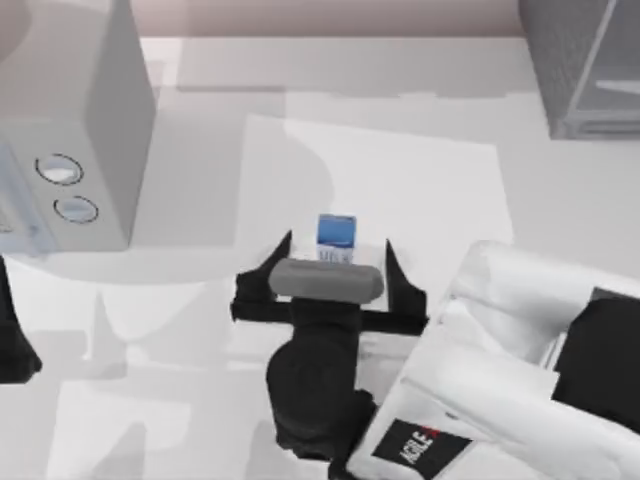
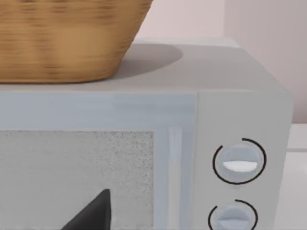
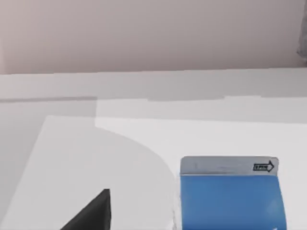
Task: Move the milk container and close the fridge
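Carton of milk container (image 1: 336, 238) boxy, blue-topped, upright on smooth white table (image 1: 420, 190), between wide-spread right pincer (image 1: 338, 252) fingers.

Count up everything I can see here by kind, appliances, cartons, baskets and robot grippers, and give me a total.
Appliances: 2, the microwave with two dials and the fridge
Cartons: 1, the milk container
Baskets: 1, the wicker basket on the microwave
Grippers: 2, the right gripper open around the carton, the left gripper parked at the table's left edge
Total: 6
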You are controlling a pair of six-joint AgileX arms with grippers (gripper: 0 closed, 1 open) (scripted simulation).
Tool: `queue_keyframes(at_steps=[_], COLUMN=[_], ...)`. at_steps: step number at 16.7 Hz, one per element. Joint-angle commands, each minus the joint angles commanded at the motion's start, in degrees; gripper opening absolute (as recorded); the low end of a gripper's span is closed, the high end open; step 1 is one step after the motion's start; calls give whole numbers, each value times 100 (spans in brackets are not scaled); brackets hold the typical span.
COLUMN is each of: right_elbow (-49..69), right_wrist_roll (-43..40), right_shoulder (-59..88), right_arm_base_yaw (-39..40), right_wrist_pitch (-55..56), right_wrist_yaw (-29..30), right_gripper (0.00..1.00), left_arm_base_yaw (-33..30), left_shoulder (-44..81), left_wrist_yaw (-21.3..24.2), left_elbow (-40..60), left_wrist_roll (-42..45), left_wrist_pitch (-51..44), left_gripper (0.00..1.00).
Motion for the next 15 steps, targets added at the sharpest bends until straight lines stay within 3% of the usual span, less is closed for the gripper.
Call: queue_keyframes(at_steps=[7,15], right_elbow=[102,565], right_wrist_roll=[0,-32], right_shoulder=[125,290], right_arm_base_yaw=[-43,-520], right_wrist_pitch=[30,-218], right_wrist_yaw=[-22,-508], right_gripper=[100,100], left_arm_base_yaw=[0,0], left_shoulder=[0,0], left_wrist_yaw=[0,0], left_elbow=[0,0], left_wrist_roll=[0,0], left_wrist_pitch=[0,0], left_gripper=[100,100])
